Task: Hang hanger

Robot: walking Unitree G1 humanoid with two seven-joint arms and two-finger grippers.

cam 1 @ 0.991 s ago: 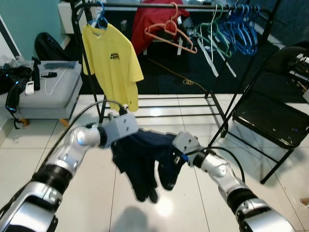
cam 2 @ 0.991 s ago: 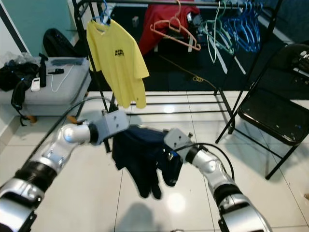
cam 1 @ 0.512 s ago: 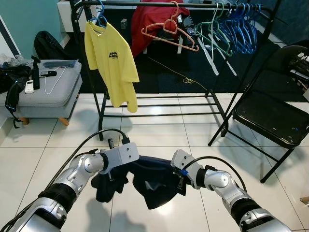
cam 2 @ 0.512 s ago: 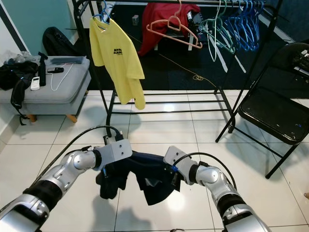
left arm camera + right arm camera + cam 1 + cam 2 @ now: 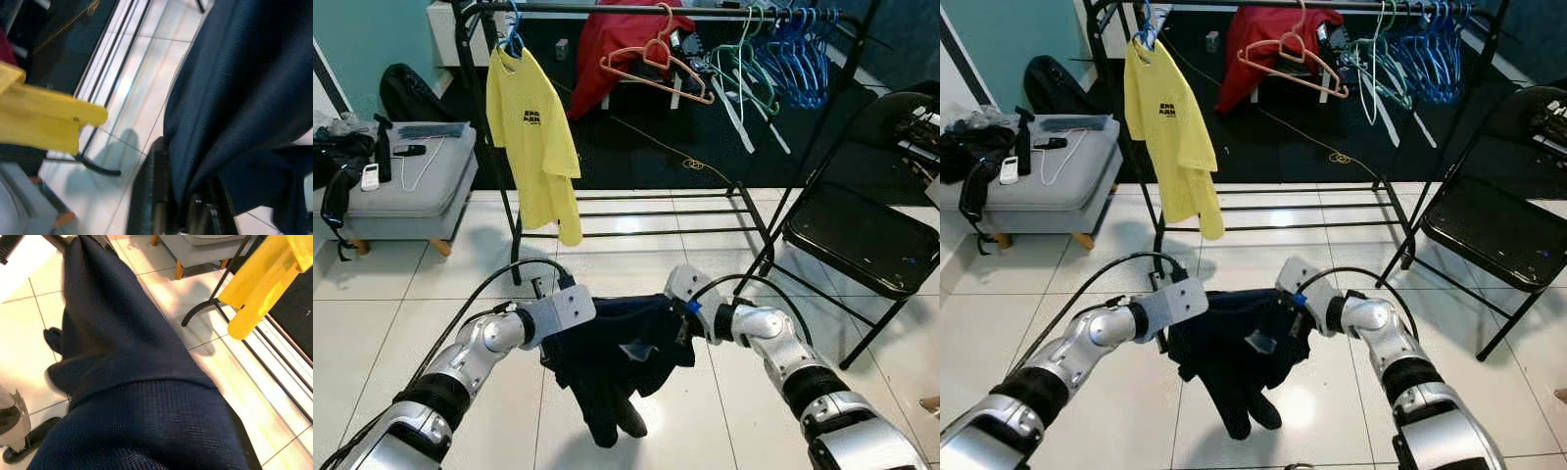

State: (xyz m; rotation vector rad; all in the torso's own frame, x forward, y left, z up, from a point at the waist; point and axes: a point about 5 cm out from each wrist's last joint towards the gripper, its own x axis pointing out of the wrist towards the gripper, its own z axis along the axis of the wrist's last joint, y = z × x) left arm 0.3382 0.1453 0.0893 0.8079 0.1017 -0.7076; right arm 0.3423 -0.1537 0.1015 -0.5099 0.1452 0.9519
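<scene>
We hold the navy garment point(image 5: 617, 362) w/ left gripper point(image 5: 553, 348) & right gripper point(image 5: 682, 328) both clamped on it; next: raise toward rack rail point(image 5: 607, 10).

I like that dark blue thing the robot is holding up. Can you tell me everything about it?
The dark blue garment is soft knitted-looking cloth, crumpled and drooping, held in the air between the left claw and the right claw. Its ends dangle toward the white tiled floor without touching it. A small pale tag shows near its middle. It hangs in front of the black clothes rack.
</scene>
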